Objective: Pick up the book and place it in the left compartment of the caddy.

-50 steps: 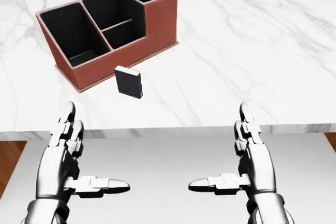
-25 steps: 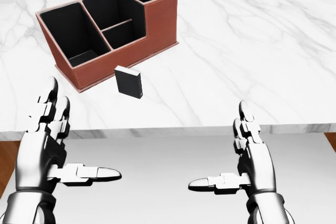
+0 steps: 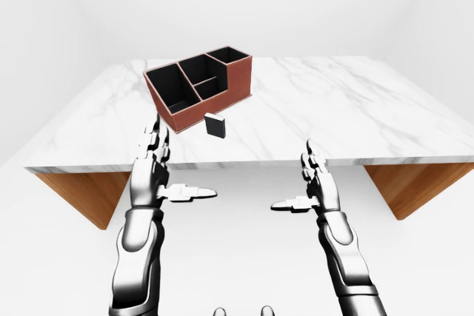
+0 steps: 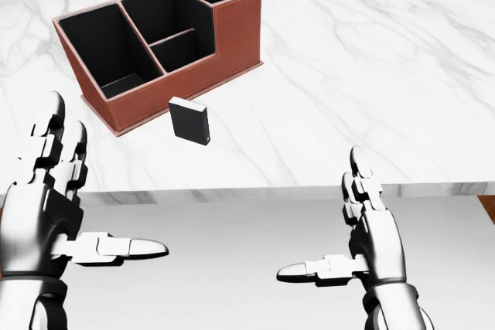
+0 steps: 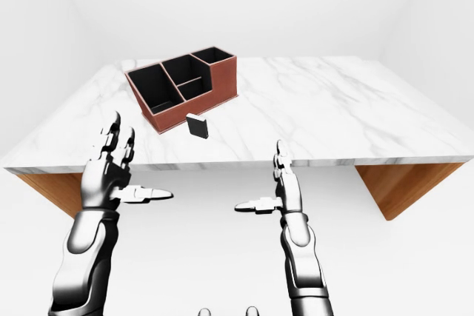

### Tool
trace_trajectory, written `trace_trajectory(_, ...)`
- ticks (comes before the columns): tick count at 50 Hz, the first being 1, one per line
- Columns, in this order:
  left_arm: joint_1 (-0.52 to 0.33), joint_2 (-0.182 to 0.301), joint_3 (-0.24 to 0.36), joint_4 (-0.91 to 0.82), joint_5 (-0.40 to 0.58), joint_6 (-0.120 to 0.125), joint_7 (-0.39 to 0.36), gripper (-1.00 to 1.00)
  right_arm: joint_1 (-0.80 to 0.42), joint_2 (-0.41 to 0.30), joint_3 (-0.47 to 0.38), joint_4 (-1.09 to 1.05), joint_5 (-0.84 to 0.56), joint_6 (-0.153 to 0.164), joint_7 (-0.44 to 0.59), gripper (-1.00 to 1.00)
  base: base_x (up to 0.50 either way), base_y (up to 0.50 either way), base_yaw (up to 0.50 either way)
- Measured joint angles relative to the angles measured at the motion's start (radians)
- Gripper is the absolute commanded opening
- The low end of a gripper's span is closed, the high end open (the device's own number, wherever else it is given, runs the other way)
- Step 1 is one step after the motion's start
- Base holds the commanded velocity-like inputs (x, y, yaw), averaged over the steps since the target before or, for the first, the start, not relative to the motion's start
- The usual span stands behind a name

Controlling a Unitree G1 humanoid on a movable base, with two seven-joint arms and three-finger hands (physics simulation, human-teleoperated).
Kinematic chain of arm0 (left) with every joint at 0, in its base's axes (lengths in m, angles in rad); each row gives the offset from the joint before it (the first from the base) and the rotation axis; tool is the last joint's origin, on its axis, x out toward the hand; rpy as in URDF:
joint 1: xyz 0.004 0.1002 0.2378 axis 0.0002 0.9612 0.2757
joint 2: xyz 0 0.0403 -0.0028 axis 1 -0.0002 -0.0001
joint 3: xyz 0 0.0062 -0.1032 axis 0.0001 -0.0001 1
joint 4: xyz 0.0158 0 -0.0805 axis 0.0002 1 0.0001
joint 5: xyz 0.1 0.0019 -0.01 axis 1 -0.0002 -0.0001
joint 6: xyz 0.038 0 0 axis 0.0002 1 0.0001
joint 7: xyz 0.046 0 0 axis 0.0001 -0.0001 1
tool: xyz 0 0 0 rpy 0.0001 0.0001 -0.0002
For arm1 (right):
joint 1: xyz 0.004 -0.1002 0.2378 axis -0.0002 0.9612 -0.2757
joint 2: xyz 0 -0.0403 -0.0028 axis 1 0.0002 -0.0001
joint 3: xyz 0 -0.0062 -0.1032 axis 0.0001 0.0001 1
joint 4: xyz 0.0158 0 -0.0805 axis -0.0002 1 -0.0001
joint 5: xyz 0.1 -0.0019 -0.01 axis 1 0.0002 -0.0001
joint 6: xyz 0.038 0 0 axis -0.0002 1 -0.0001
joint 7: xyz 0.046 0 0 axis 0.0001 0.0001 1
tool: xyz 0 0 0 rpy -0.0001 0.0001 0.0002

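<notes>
Left-eye view: nothing is done yet. I see the book (image 3: 215,126) standing on the counter (image 3: 333,116), just at 5 o'clock of the caddy (image 3: 198,86).

Head view: my left hand (image 4: 50,206) and right hand (image 4: 370,229) hover short of the counter, fingers spread wide, empty.

Right-eye view: nothing blocks the reach.

The table (image 4: 371,75) top looks like smooth white marble. The caddy (image 4: 232,36) looks like brown leather. The hands look like shiny metal.

Bare white simulated room, marble table (image 3: 355,109)
</notes>
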Motion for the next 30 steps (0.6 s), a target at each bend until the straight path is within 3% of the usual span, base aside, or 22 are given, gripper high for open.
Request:
trace_trajectory(7, -0.001, 0.003, 0.006, -0.006, -0.004, 0.0, -0.002, 1.0, 0.001, -0.001, 0.0, 0.01, 0.007, -0.022, 0.017, 1.0, 0.31, 0.0, 0.0)
trace_trajectory(30, -0.018, 0.009, 0.02, -0.02, -0.016, 0.0, -0.002, 1.0, -0.008, -0.001, 0.0, 0.024, 0.008, -0.022, 0.027, 1.0, 0.48, 0.0, 0.0)
